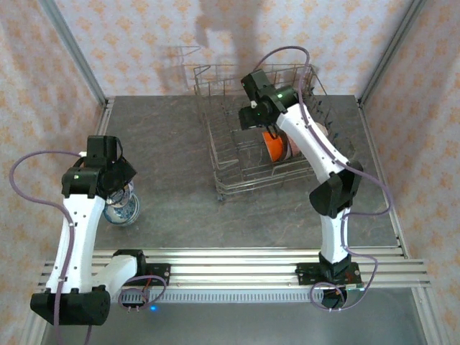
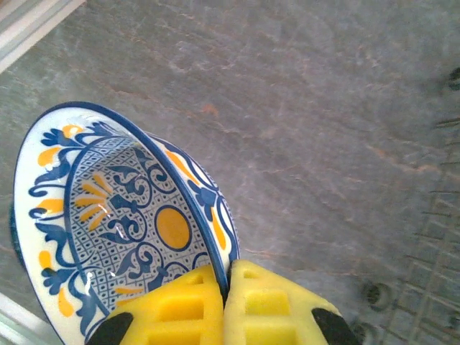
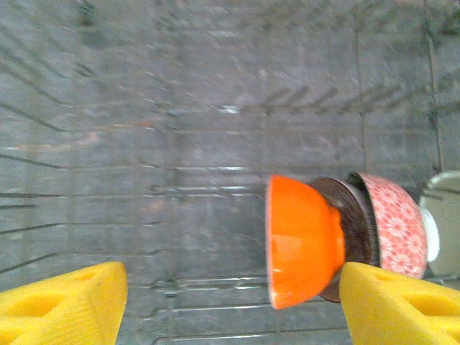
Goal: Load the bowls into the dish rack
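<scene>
The left gripper pinches the blue-patterned bowl by its rim, at the worktop's left; glazed ceramic, probably slick and breakable. The right gripper hangs spread over the orange bowl in the dish rack.

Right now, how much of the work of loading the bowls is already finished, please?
Done: the orange bowl, a dark brown bowl, a pink patterned bowl and a white bowl stand on edge in the dish rack, with the right fingers open over them. In hand: the left fingers pinch the rim of the blue patterned bowl, over the table. Left: bringing that bowl and the other blue patterned bowl on the table into the rack.
</scene>
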